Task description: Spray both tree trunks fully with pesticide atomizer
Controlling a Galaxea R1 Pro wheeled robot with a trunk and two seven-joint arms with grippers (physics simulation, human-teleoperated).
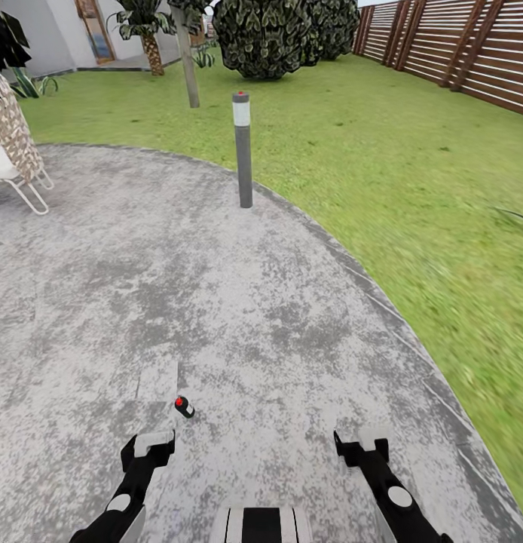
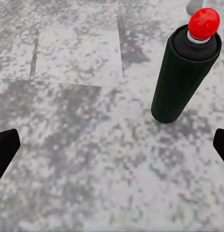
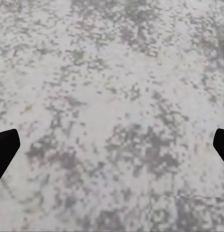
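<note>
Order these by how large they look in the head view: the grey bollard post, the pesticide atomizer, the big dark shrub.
1. The big dark shrub, largest, although it stands far away and the picture's top edge cuts it off.
2. The grey bollard post.
3. The pesticide atomizer, smallest, although it lies nearest the camera, on the paving.

Head view high over the paving (image 1: 239,302), facing the lawn (image 1: 412,173); both wrist views seemingly close above that paving.
</note>
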